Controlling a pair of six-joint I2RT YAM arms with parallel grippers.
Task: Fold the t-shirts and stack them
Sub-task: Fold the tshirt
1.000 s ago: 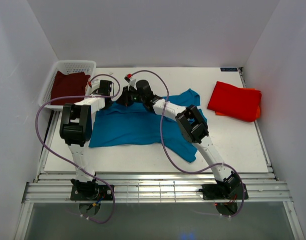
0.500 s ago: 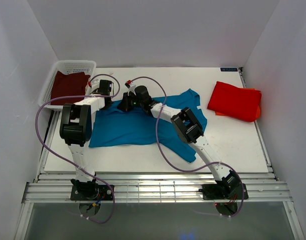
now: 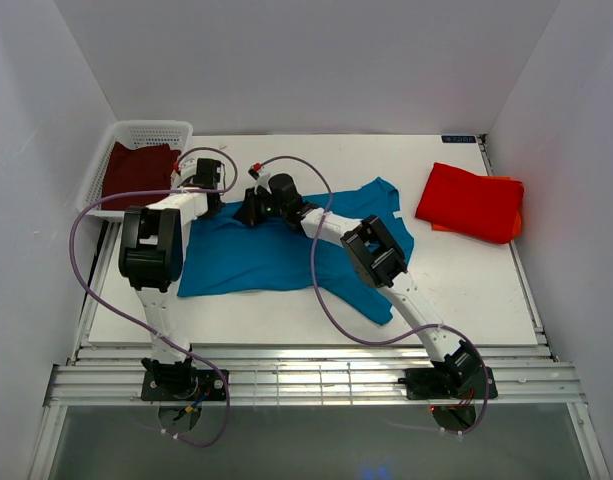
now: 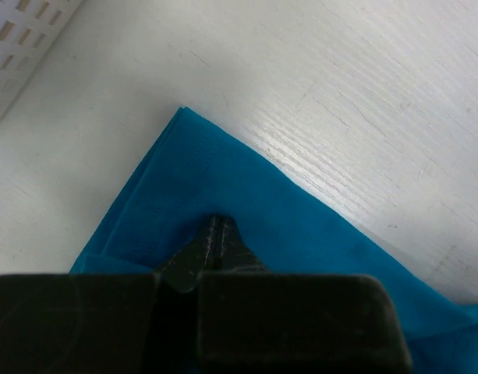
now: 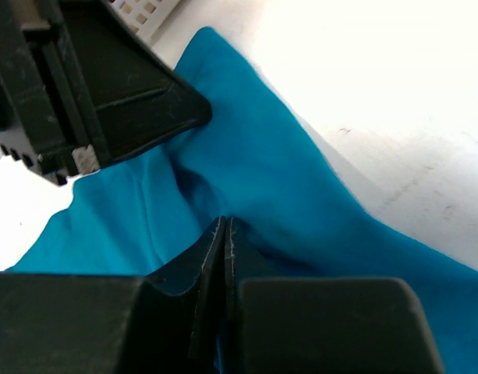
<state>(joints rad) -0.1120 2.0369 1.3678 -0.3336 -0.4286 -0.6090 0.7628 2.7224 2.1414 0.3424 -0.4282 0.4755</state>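
The teal-blue t-shirt [image 3: 271, 255] lies spread on the table, left of centre. My left gripper [image 3: 208, 203] is shut on its far left corner; in the left wrist view the closed fingertips [image 4: 217, 223] pinch the teal cloth [image 4: 246, 183] just behind that corner. My right gripper [image 3: 245, 212] is shut on the shirt's far edge close beside it, and the cloth [image 5: 277, 164] puckers round its closed tips [image 5: 225, 223]. The left gripper's body [image 5: 106, 86] shows ahead of it. The red-orange shirt [image 3: 471, 203] lies folded at the far right. The maroon shirt [image 3: 136, 172] lies in the basket.
The white mesh basket [image 3: 151, 132] stands at the far left corner, close to both grippers; it also shows in the left wrist view [image 4: 20, 47] and the right wrist view [image 5: 149, 15]. White walls enclose the table on three sides.
My right gripper has moved down to the shirt's far edge, still close beside the left gripper. The left gripper has barely shifted.
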